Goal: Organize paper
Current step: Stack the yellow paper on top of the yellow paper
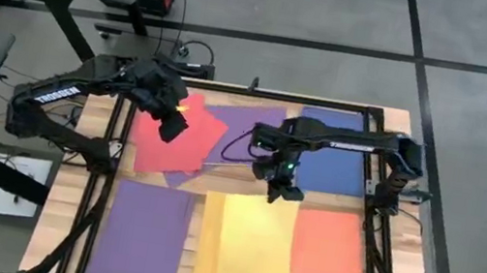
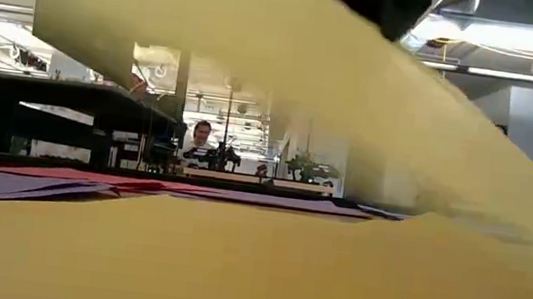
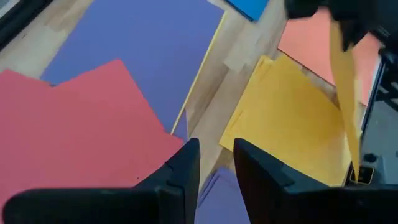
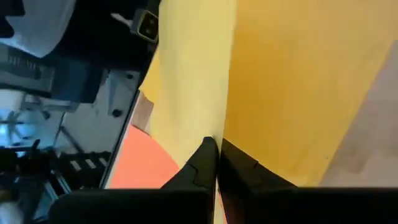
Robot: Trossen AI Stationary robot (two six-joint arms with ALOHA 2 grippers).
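Coloured paper lies flat across the table: red sheets (image 1: 180,136) and purple (image 1: 248,121) at the far left, blue (image 1: 333,161) at the far right, purple (image 1: 145,234), yellow (image 1: 211,249) and orange (image 1: 326,262) along the near side. My right gripper (image 1: 285,190) is at the table's middle, shut on a yellow sheet (image 1: 257,237) that slopes up from the yellow pile. My left gripper (image 1: 172,127) hovers over the red sheets; in its wrist view its fingers stand a little open (image 3: 216,163) with nothing between them. My right gripper pinches the yellow sheet between its two fingers at the sheet's far edge (image 4: 208,127), coming from above. That edge is lifted clear. The sheet (image 2: 287,61) slopes down toward the table's near side, where its lower part lies on the yellow pile (image 2: 233,267).
Black frame rails (image 1: 374,226) run along the table's left and right sides. Bare wood shows between the purple and yellow piles (image 3: 239,74). A white sheet (image 1: 8,187) lies on a stand left of the table. A person sits in the room beyond (image 2: 203,134).
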